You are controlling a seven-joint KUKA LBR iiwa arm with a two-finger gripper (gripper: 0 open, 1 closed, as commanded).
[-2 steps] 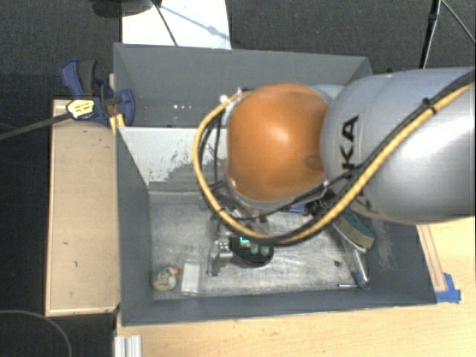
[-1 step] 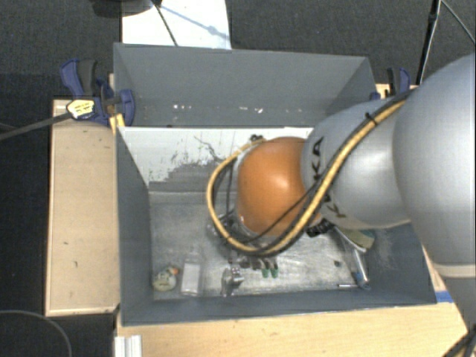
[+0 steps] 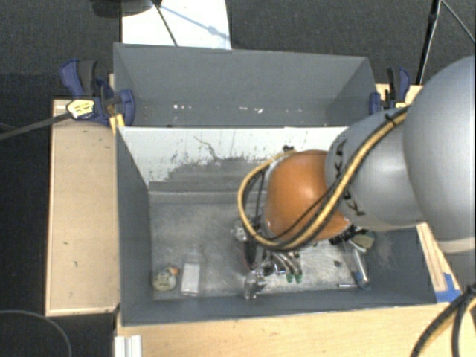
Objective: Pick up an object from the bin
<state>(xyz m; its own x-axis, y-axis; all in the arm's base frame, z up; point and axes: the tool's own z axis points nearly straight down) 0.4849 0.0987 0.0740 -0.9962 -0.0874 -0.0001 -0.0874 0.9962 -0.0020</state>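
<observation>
- Bin: loose things lie on its floor, along the front edge.
- Round lump: front left corner of the floor.
- Bottle: just beside the round lump, on its right.
- Gripper: low over the front middle, well right of the bottle.
- Heap of small tools: just right of the gripper, under the arm.
- Stick: right of the heap of small tools, apart from it.

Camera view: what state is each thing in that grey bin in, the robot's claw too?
gripper: low over the bin floor, near the front wall.
small heap: loose green-tipped bits, right beside the gripper.
clear bottle: seems to lie flat, front left, free.
round pale thing: resting just left of the bottle.
blue stick: lying flat, front right.
</observation>
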